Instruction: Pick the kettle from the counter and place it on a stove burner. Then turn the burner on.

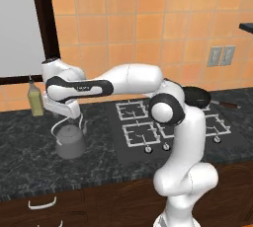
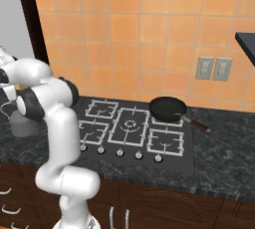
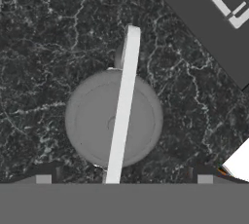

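A white robot arm reaches out to its left over a long black stone-look surface (image 1: 29, 162) with faint white veining, and its end effector (image 1: 69, 118) hangs directly above a small squat grey kettle (image 1: 70, 142). The kettle stands upright on the surface, just below the end effector, with its thin arched handle (image 1: 57, 122) rising toward the fingers. From the camera on the hand, looking straight down, the kettle (image 3: 92, 121) appears as a round grey disc with the pale handle (image 3: 124, 101) crossing its middle as a straight strip. The two dark fingertips (image 3: 44, 177) show at the bottom edge, set wide apart on either side of the handle and touching nothing, so the end effector is open and holds nothing. Beyond the end effector, toward the tiled wall, a bottle of yellowish liquid (image 1: 35, 100) stands on the surface. To the right of the end effector lies a black cooktop (image 2: 99, 146) with several grated burners; the largest burner (image 2: 130, 123), with round rings, sits at its centre. A black frying pan (image 2: 168, 108) rests on a burner at the far side of the cooktop, well apart from the kettle.
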You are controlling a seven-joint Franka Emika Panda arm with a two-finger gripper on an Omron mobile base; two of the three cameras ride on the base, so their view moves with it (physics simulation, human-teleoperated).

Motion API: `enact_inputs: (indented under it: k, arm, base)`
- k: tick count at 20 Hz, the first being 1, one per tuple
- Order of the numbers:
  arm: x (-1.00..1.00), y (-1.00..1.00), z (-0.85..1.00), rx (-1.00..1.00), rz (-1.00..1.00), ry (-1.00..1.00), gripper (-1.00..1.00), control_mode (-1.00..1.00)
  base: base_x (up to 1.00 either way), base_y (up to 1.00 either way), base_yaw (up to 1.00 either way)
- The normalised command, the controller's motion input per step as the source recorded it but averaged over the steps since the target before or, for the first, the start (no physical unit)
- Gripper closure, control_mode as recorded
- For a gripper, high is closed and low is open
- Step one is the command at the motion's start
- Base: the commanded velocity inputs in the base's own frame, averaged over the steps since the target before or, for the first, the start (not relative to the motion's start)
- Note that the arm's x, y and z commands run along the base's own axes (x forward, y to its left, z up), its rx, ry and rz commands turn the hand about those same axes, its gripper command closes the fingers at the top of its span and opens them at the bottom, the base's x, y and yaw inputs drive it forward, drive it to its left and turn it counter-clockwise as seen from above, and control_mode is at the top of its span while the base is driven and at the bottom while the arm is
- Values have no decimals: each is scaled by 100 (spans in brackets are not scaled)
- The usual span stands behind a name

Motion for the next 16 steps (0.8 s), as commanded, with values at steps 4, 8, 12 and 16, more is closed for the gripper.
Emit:
enact_inputs:
  k: [4, 8, 12, 16]
  arm:
    - [12, 0, -21, 0, 0, 0, -100, -100]
    - [2, 0, -32, 0, 0, -4, -100, -100]
    - [3, 0, -36, 0, 0, -9, -100, -100]
    - [0, -3, -26, 0, 0, -10, -100, -100]
  base:
    - [0, 0, 0]
    - [0, 0, 0]
    - [0, 0, 0]
    - [0, 0, 0]
